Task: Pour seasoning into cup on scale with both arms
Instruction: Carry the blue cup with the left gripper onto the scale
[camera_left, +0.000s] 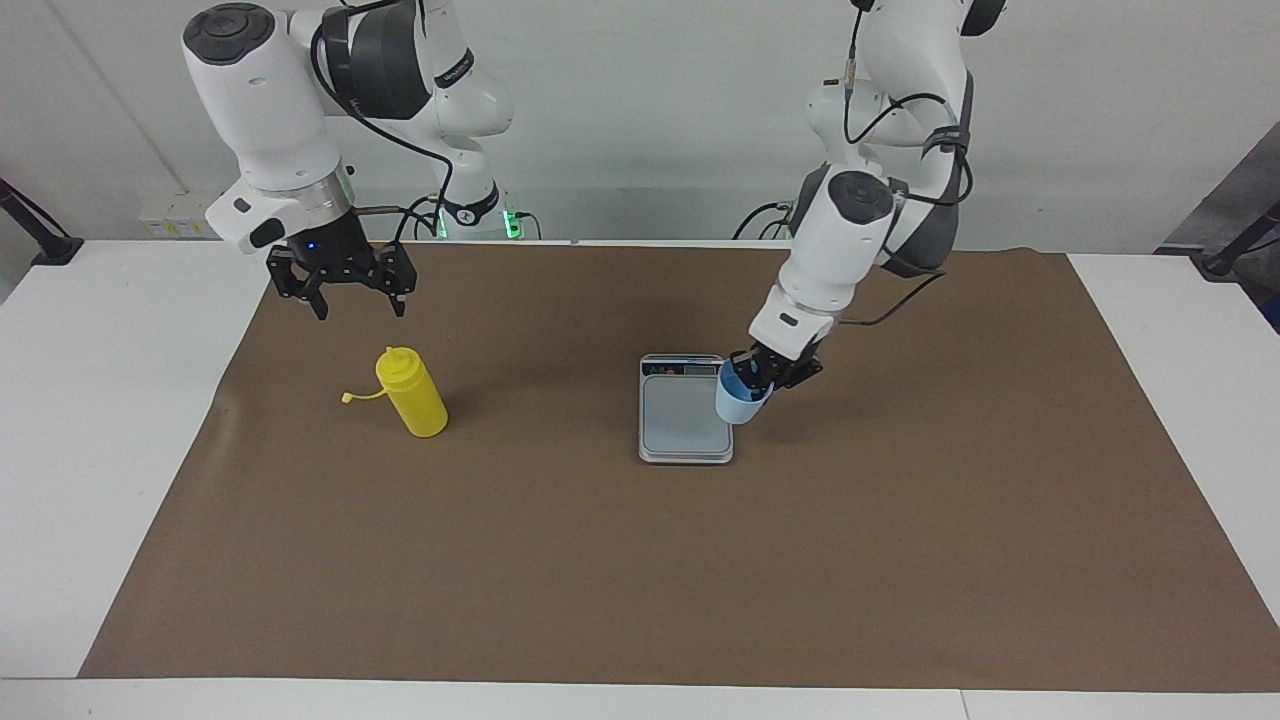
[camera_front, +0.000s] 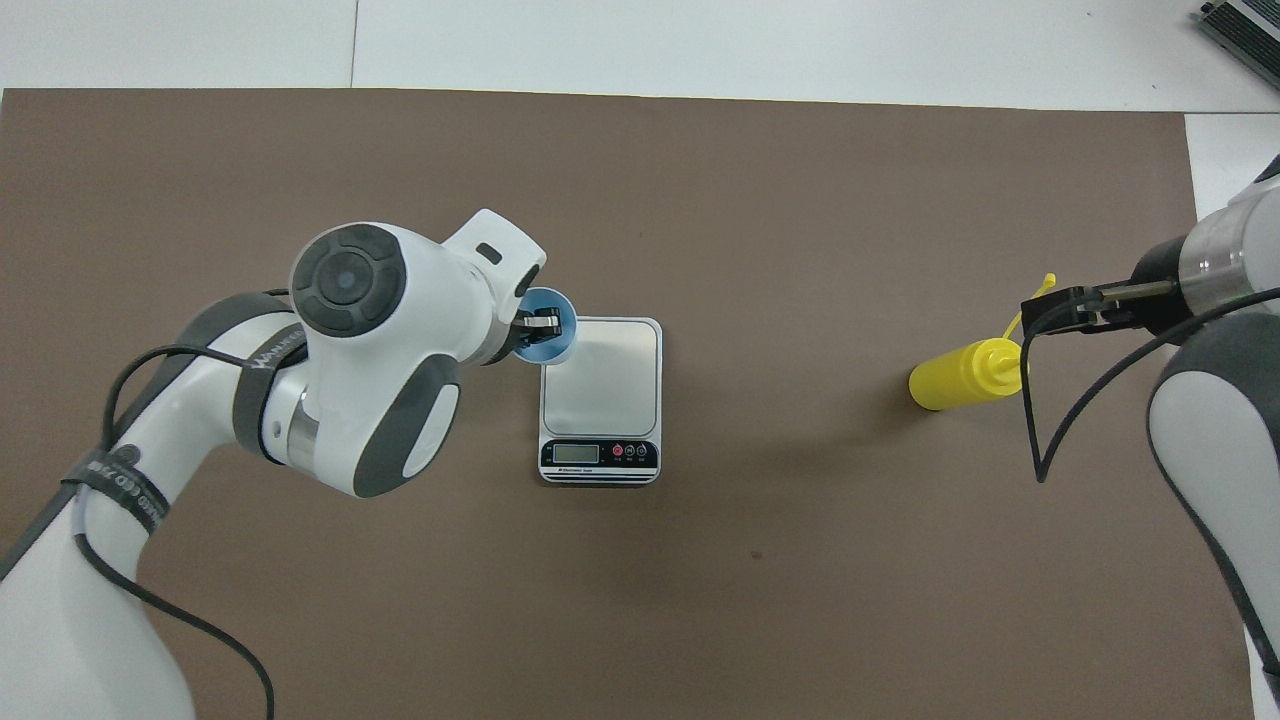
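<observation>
The pale blue cup (camera_left: 738, 403) is tilted in my left gripper (camera_left: 757, 378), which is shut on its rim. It hangs over the edge of the silver-grey scale (camera_left: 685, 415) on the side toward the left arm's end; I cannot tell if it touches the plate. The overhead view shows the cup (camera_front: 562, 338), the left gripper (camera_front: 538, 325) and the scale (camera_front: 600, 375). The yellow seasoning bottle (camera_left: 412, 393) stands upright toward the right arm's end, its tethered cap (camera_left: 349, 397) hanging beside it. My right gripper (camera_left: 360, 300) is open and empty in the air above the bottle (camera_front: 960, 375).
A brown mat (camera_left: 640, 560) covers most of the white table (camera_left: 100, 420). The scale's dark display strip (camera_left: 680, 368) is at its end nearer to the robots. The right arm's cable (camera_front: 1035, 420) loops above the bottle.
</observation>
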